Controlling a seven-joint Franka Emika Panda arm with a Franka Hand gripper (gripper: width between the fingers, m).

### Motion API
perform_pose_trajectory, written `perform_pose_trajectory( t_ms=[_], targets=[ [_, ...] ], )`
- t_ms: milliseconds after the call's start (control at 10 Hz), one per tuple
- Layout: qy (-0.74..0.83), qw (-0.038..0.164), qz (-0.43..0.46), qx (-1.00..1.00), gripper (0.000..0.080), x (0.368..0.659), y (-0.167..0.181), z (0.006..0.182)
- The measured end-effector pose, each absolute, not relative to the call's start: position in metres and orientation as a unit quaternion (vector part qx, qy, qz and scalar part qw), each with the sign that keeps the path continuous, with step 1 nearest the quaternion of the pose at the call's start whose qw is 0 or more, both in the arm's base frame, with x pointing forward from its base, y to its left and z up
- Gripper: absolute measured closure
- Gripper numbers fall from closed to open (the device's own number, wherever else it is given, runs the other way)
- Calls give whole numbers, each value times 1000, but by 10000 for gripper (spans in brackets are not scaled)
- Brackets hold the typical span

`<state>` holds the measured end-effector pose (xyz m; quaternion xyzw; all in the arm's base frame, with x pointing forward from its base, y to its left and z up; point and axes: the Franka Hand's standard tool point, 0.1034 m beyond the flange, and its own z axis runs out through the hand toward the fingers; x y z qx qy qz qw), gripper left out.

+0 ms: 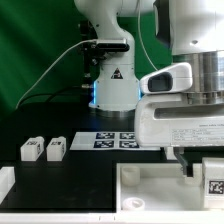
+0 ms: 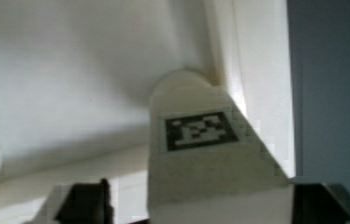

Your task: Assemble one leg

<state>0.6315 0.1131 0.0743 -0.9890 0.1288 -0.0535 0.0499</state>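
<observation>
Tool [image 2: 186,205] straddles leg [image 2: 198,140] upright over tabletop [image 1: 150,190], probably already in a corner socket; spare legs [image 1: 42,149] wait far left.

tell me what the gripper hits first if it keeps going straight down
Probably the tabletop. The gripper hangs low over it, a tagged white piece between its fingers; depth is unclear.

From my screen the counter [image 1: 60,172] looks matt black. The two spare legs [image 1: 42,149] on it look like smooth white plastic with dark printed tags. The marker board [image 1: 108,139] looks flat and matt. The arm's shell [image 1: 190,75] has a soft gloss. The leg between the open fingers looks smooth, matt white.
</observation>
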Motion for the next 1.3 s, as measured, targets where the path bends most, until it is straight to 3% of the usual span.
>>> perform_pose_trajectory(
  t_ms=[100, 600, 1000, 1300],
  targets=[
    [179, 54, -50, -981, 510, 631, 114, 74],
    [474, 71, -25, -877, 506, 631, 111, 74],
    [740, 94, 31, -665, 505, 629, 114, 72],
    [745, 95, 33, -660, 505, 629, 114, 72]
  ],
)
